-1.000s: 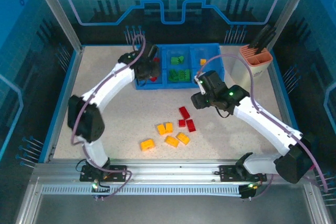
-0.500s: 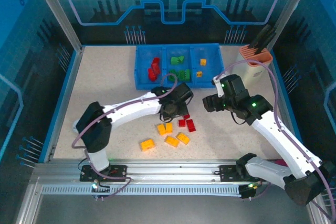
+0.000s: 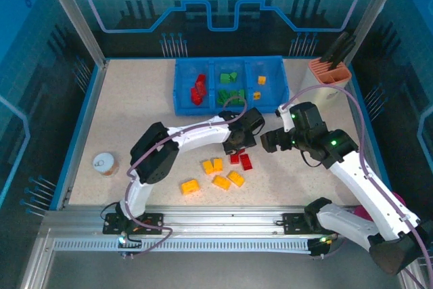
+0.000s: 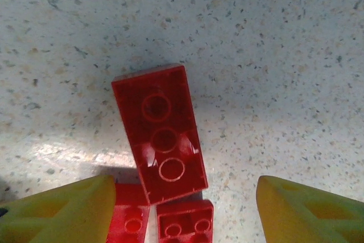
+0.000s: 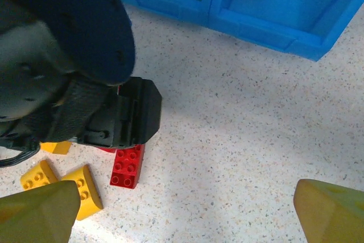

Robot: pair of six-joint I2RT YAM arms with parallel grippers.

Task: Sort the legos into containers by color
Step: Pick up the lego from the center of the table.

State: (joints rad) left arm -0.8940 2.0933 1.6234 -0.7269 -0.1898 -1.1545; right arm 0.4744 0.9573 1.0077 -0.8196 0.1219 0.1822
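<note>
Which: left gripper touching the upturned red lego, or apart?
Apart. Left wrist view shows table between the red lego and each finger of the left gripper.

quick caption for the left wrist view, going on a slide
Left gripper, open, above three red legos on the speckled table, the oblong one lying underside up.

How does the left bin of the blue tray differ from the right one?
The left bin holds red bricks; the right bin holds yellow bricks. The left bin has several, bunched together, while the right bin has just two, lying apart. Both look alike in shape and are parts of the same blue tray.
</note>
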